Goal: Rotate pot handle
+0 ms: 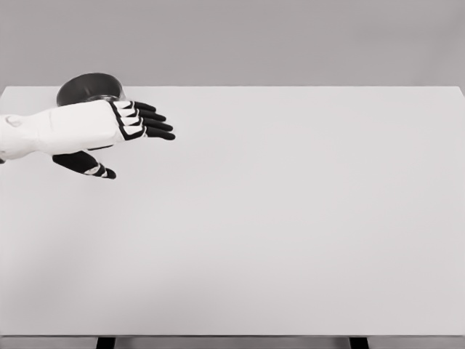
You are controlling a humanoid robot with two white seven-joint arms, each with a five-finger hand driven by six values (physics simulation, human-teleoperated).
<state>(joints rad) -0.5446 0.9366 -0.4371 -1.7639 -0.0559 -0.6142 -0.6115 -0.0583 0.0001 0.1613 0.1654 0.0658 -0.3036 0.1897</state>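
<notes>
**Left hand hovering by the pot at the far-left edge**

Grey backdrop is sitting behind a white worktop [290, 233]. Near its far-left corner a dark pot [87, 89] is resting, partly hidden by the left hand [123, 127], whose fingers [156, 125] are stretching out flat and wide, holding nothing. No handle is showing, so locating it should come first, then a gentle sweeping push. With the far edge running close behind the pot, turning toward the roomy middle looks safer.

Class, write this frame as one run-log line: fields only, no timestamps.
left hand: open, fingers extended, in front of pot | pot: far-left table edge, partly hidden | handle: not visible | right arm: out of view
</notes>
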